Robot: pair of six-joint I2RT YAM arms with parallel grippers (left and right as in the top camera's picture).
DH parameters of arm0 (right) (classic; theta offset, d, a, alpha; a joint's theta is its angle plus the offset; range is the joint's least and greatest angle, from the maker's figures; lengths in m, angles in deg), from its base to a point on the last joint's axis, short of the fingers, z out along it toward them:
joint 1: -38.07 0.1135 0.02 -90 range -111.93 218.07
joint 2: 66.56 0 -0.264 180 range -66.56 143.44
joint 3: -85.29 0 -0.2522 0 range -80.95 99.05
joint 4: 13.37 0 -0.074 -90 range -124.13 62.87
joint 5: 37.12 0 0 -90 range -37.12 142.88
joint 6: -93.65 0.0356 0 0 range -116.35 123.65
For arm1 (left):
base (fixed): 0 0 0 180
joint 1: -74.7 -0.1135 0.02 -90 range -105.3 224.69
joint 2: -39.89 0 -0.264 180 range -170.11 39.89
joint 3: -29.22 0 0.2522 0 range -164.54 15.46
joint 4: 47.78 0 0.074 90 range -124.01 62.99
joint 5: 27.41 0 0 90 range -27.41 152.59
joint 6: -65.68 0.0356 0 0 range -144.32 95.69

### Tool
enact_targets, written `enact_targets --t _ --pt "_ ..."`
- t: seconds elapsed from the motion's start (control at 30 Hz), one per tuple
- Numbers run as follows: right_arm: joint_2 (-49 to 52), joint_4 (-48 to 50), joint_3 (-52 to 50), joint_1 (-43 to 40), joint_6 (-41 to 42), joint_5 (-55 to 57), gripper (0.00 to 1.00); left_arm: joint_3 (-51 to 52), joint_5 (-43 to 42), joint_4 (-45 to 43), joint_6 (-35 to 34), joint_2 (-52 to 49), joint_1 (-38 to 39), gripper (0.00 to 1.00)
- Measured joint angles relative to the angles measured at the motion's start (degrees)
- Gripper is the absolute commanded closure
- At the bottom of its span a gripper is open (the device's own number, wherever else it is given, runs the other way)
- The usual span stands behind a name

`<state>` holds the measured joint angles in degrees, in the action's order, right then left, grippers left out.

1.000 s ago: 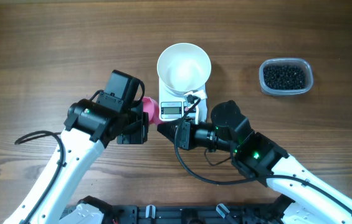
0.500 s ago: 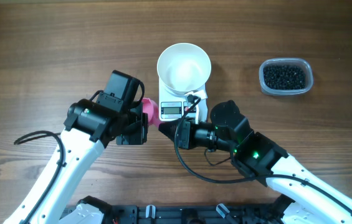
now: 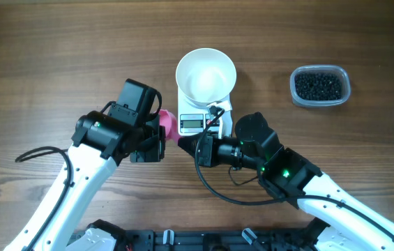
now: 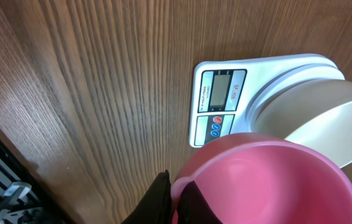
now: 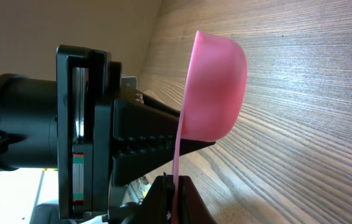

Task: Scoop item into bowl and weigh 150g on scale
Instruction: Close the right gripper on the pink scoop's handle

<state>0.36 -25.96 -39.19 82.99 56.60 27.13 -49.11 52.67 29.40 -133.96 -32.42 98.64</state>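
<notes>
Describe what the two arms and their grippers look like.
White shells with black joints form the left arm and right arm. Each trails looping black cables. A green light glows on the right arm. The left gripper and right gripper are black.

text check: nothing fully legible, scale face only
scale [image 4: 260, 74], left wrist view: grey display [image 4: 220, 89] shows no digits that can be made out; a line of tiny print runs beside the display, too small to read; the round buttons [image 4: 216, 124] under it, red and blue, carry small white symbols, not legible. overhead view: the display is too small to read.
</notes>
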Motion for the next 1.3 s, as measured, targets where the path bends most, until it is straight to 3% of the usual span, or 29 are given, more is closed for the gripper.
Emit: enact_targets --t 0.27,0.37,0.47,0.53,1.07,1.3 --pt "0.0 0.1 0.0 0.0 1.7 0.0 0.95 0.0 0.0 0.0 0.0 0.0 0.0 0.87" --pt "0.0 0.2 0.0 0.0 1.9 -0.1 0.96 0.0 0.0 0.0 0.0 0.0 0.0 0.62" --pt "0.0 0.3 0.0 0.0 2.1 0.0 0.96 0.0 0.1 0.1 -0.1 0.0 0.0 0.10" --pt "0.0 0.4 0.0 0.0 2.1 0.0 0.95 0.0 0.2 0.1 -0.2 0.0 0.0 0.00" --pt "0.0 -5.2 0.0 -0.1 -7.2 8.7 0.95 0.0 0.2 0.4 -0.4 0.0 0.0 0.00" --pt "-2.1 -13.0 0.0 -2.1 -12.0 13.0 0.95 0.0 0.2 0.5 -0.4 0.0 0.0 0.00"
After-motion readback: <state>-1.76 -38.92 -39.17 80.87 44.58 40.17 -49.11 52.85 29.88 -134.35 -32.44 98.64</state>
